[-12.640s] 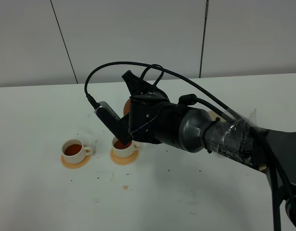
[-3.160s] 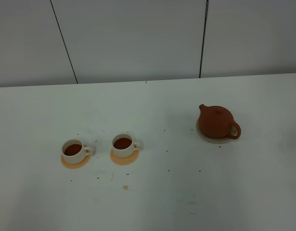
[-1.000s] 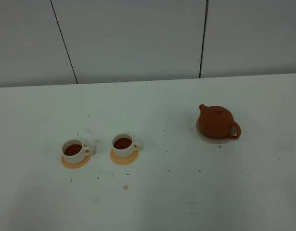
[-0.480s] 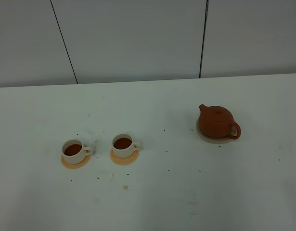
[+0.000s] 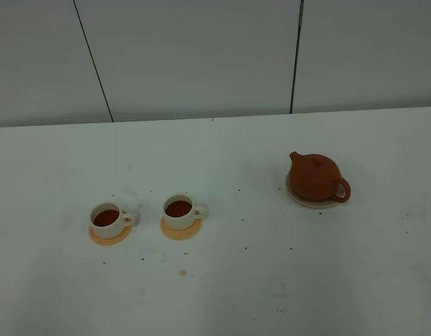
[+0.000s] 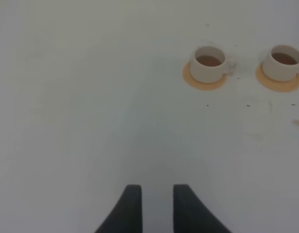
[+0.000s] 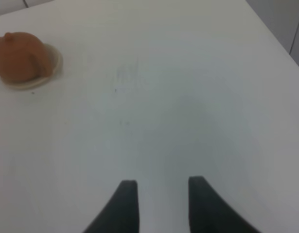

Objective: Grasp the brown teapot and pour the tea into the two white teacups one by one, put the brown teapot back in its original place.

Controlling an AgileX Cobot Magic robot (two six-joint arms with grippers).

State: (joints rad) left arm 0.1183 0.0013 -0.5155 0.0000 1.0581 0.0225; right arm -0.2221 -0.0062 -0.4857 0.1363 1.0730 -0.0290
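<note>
The brown teapot (image 5: 315, 177) sits upright on its pale beige disc (image 5: 297, 198) at the right of the white table, with its spout pointing left. The two white teacups (image 5: 107, 218) (image 5: 179, 210) stand on orange coasters at the left, each holding dark tea (image 5: 178, 207). No arm shows in the high view. In the left wrist view my left gripper (image 6: 156, 191) is open over bare table, well short of the cups (image 6: 209, 70) (image 6: 284, 63). My right gripper (image 7: 161, 187) is open and empty, far from the teapot (image 7: 18, 56).
Orange coasters (image 5: 108, 237) (image 5: 180, 229) lie under the cups. A small brown spot (image 5: 182, 272) and scattered dark specks mark the table in front of them. A grey panelled wall (image 5: 201, 56) rises behind the table. The table's right edge (image 7: 280, 46) shows in the right wrist view.
Much earlier the right arm held the teapot tilted over the right-hand cup. Now the teapot rests on its disc and the arm is gone. Nothing has moved in the last second.
</note>
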